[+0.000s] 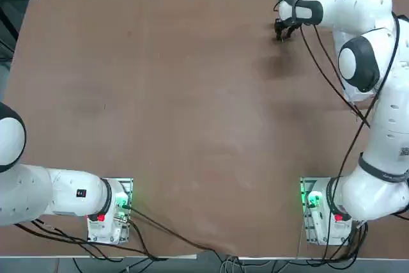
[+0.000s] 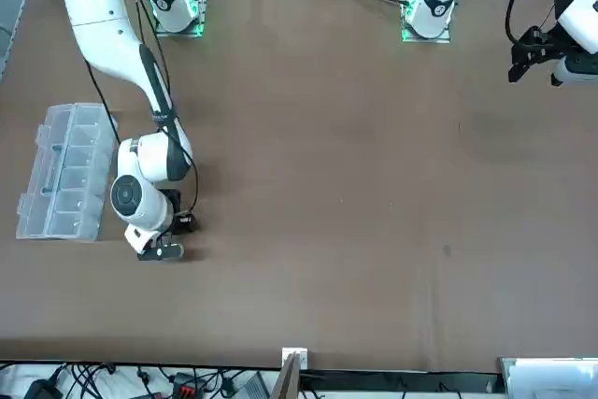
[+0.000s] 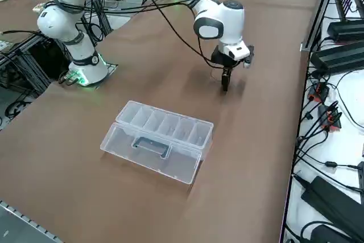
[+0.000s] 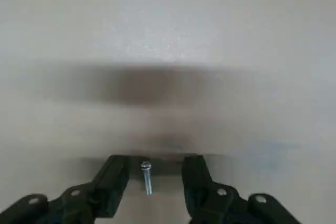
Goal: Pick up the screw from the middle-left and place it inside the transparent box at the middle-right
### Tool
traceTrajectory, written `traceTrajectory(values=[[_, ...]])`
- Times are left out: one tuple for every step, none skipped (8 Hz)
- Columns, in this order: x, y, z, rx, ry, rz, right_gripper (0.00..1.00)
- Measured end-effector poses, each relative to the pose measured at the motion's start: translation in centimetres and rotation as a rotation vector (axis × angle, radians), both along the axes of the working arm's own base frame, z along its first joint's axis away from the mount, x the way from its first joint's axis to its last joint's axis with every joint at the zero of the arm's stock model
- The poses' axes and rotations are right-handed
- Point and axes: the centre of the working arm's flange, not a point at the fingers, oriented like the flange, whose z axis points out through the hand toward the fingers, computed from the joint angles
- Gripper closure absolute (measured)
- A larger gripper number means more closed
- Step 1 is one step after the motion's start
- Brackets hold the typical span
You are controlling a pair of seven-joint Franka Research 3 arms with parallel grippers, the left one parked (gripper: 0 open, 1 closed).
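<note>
In the wrist view a small silver screw (image 4: 146,177) lies on the brown table between my right gripper's (image 4: 152,169) two black fingers (image 4: 113,174), with a gap on each side. The gripper is open and sits low over the table at its far edge (image 1: 283,33), (image 2: 173,235), (image 3: 225,83). The transparent box (image 3: 159,138) lies apart from it, nearer the robot's right edge of the table (image 2: 65,170), with a row of small compartments and its lid folded open. In the top view my own arm hides the box.
The arm bases with green lights (image 1: 313,199) stand at the table's near edge. Cables and power bricks (image 3: 335,55) lie beyond the far edge. The brown table (image 1: 192,107) spreads bare to the left of the gripper.
</note>
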Motion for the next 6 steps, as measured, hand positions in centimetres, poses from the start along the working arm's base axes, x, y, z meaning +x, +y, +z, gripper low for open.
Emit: traceTrajectory(values=[[0.03, 0.01, -0.04, 0.001, -0.003, -0.007, 0.36], [0.04, 0.01, -0.03, 0.001, -0.005, -0.009, 0.36], [0.04, 0.01, -0.03, 0.001, -0.005, -0.01, 0.39], [0.05, 0.02, -0.02, 0.001, -0.005, -0.01, 0.41], [0.05, 0.07, 0.03, 0.002, -0.006, -0.009, 0.48], [0.03, 0.16, 0.04, 0.002, -0.006, -0.008, 0.49]])
